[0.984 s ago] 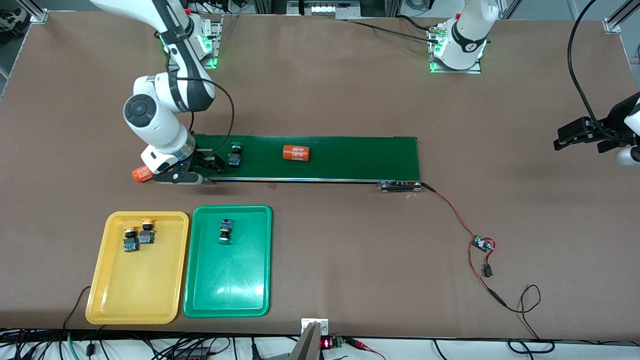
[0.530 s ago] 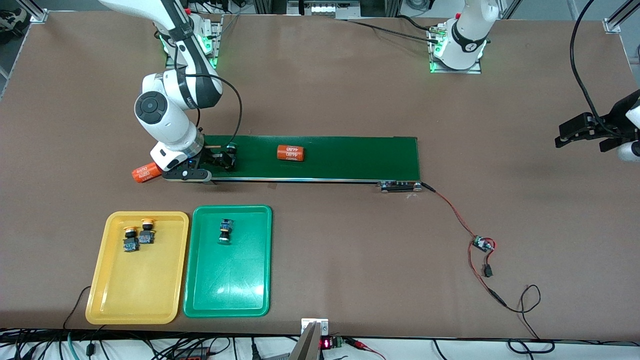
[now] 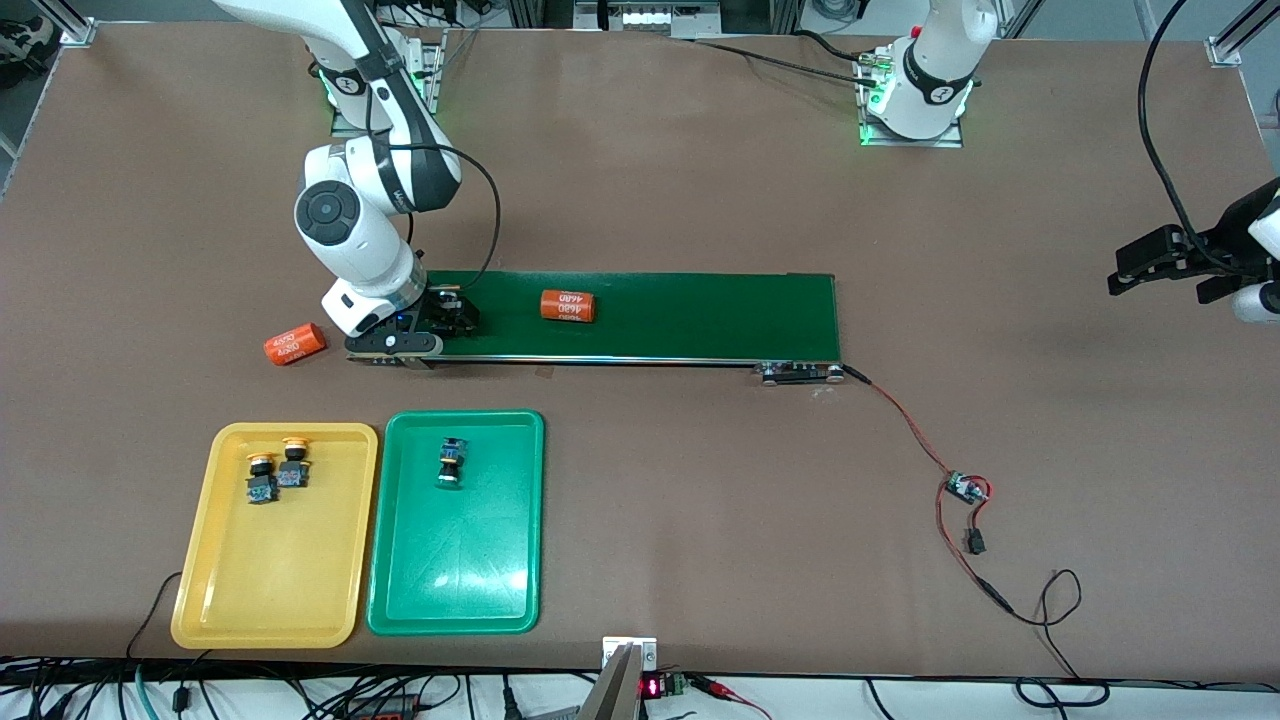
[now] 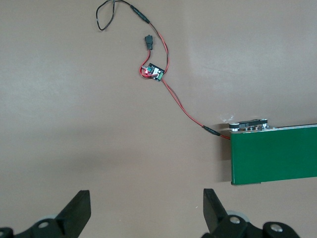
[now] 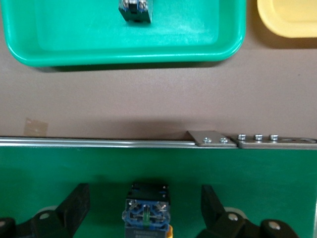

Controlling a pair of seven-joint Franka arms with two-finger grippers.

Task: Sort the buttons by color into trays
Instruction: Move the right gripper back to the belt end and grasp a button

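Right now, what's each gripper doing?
Left gripper: open, empty, waiting over bare table.
Right gripper: open, straddling a button on the belt, not gripping.

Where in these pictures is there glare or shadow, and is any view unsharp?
Front view: a white glare patch on the green tray floor, and soft shadow beside the right arm. Right wrist view: the open right hand casts shadow on the conveyor belt around the button; the nearest fingers look soft. Left wrist view: even light, faint shadow.

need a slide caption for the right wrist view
Right hand open astride a button on the conveyor belt, green tray nearby.
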